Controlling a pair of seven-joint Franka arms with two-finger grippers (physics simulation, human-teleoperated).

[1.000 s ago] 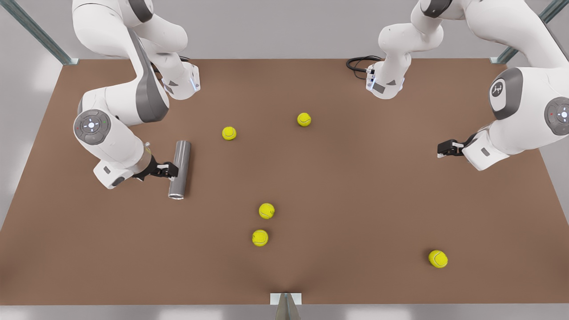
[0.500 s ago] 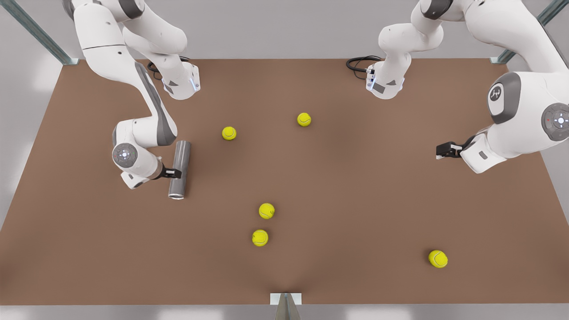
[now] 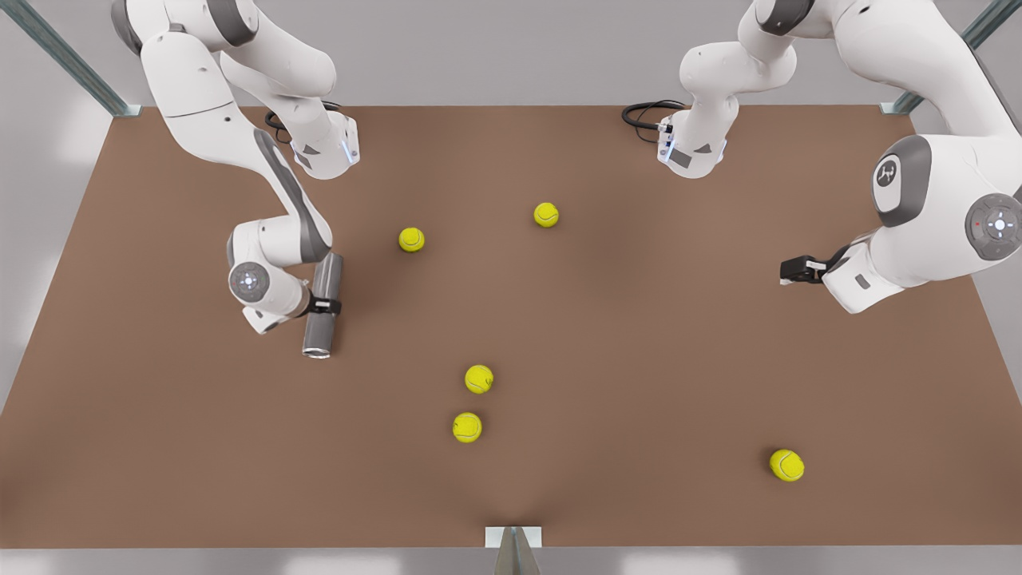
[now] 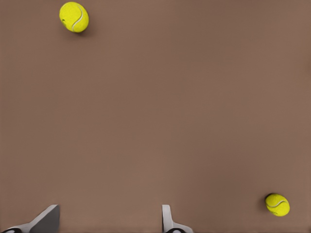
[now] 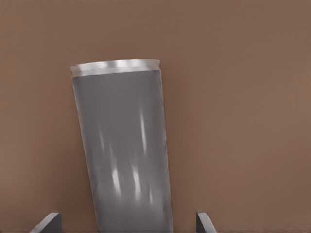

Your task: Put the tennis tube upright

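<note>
Bright even light, soft faint shadows, pale glints on tennis tube.

The tennis tube is a plain grey, metallic-looking cylinder with a lighter rim at one end. It lies flat on its side on the brown counter, on the front view's left, its rimmed end toward the near edge. In the right wrist view the tube shows pale reflective streaks.
</note>
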